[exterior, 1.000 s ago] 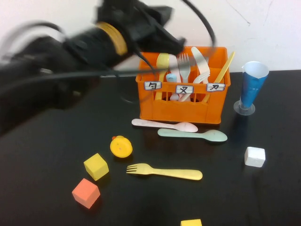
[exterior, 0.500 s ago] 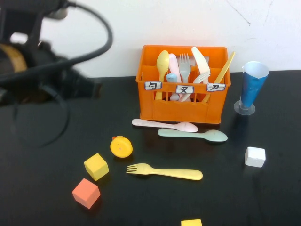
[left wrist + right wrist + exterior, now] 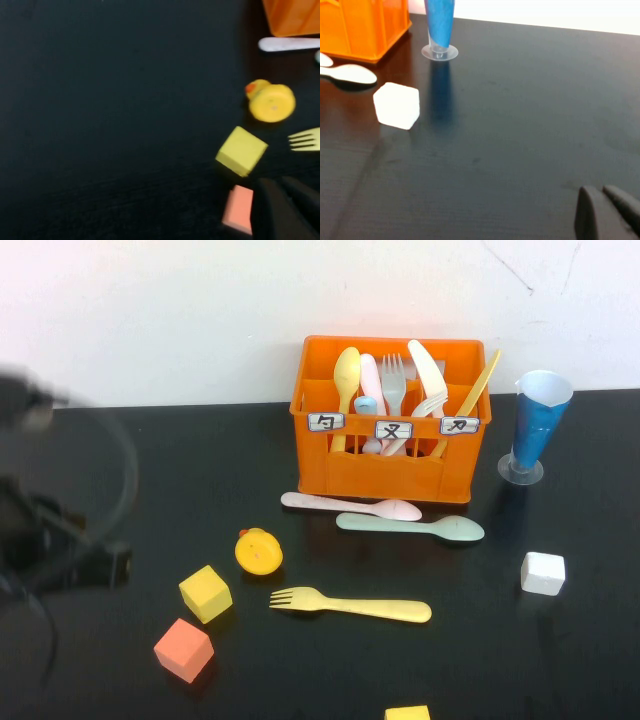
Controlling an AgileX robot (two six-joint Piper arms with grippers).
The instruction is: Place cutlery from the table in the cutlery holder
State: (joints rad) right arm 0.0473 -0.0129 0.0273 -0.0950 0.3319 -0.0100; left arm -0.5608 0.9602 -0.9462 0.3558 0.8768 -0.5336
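The orange cutlery holder [image 3: 385,465] stands at the back of the black table [image 3: 520,660] with several pastel forks, spoons and knives upright in it. In front of it lie a pink spoon [image 3: 350,505], a mint green spoon [image 3: 410,526] and a pale yellow fork [image 3: 350,606]. My left gripper [image 3: 108,565] is a dark blur at the far left, well away from the cutlery, shut and holding nothing. In the left wrist view the left gripper [image 3: 287,200] hangs over the salmon cube [image 3: 237,209]. My right gripper [image 3: 607,207] sits shut and empty over bare table.
A yellow duck toy [image 3: 259,551], a yellow cube [image 3: 205,593] and a salmon cube [image 3: 183,649] lie left of the fork. Another yellow cube [image 3: 407,713] is at the front edge. A white cube [image 3: 542,573] and a blue cone cup [image 3: 536,430] are on the right.
My left arm has swung from above the holder's left side down to the table's far left edge. The cutlery and toys have not moved.
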